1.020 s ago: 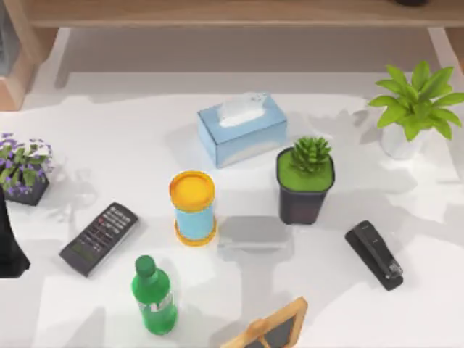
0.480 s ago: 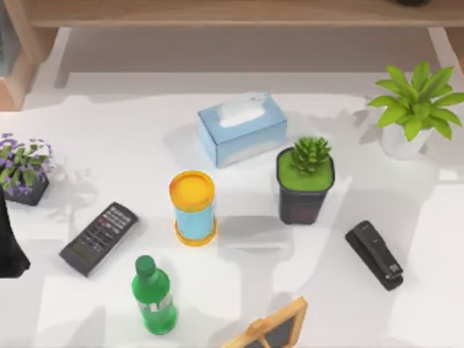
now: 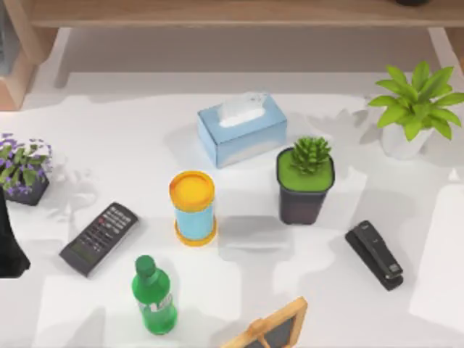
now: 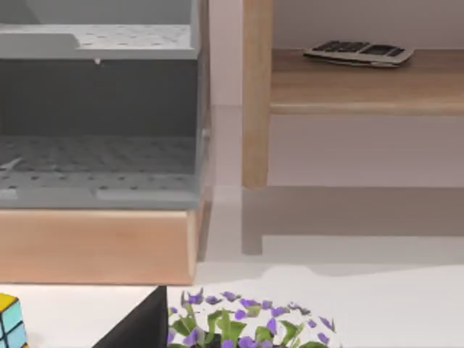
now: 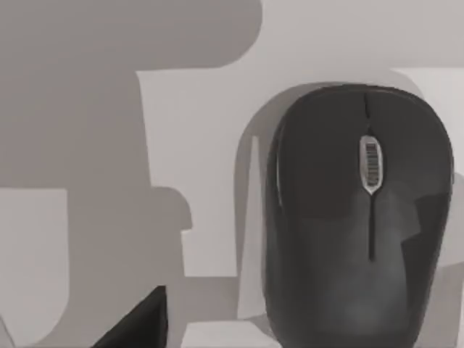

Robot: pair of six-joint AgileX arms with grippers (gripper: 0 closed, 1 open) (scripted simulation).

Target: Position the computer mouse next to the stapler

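Approach step, judging by view: right wrist camera looks down on mouse [image 5: 359,217]; end effector state: cannot tell; stapler [image 3: 374,254] on counter right; next, grasp mouse.

Left arm [image 3: 10,246] parked at table's left edge, top view.

Black stapler [image 3: 374,255] lies flat, closed, angled diagonally, just right of and below the dark succulent pot [image 3: 304,194]. Dark mouse [image 5: 359,217] flat on the table, scroll wheel up.
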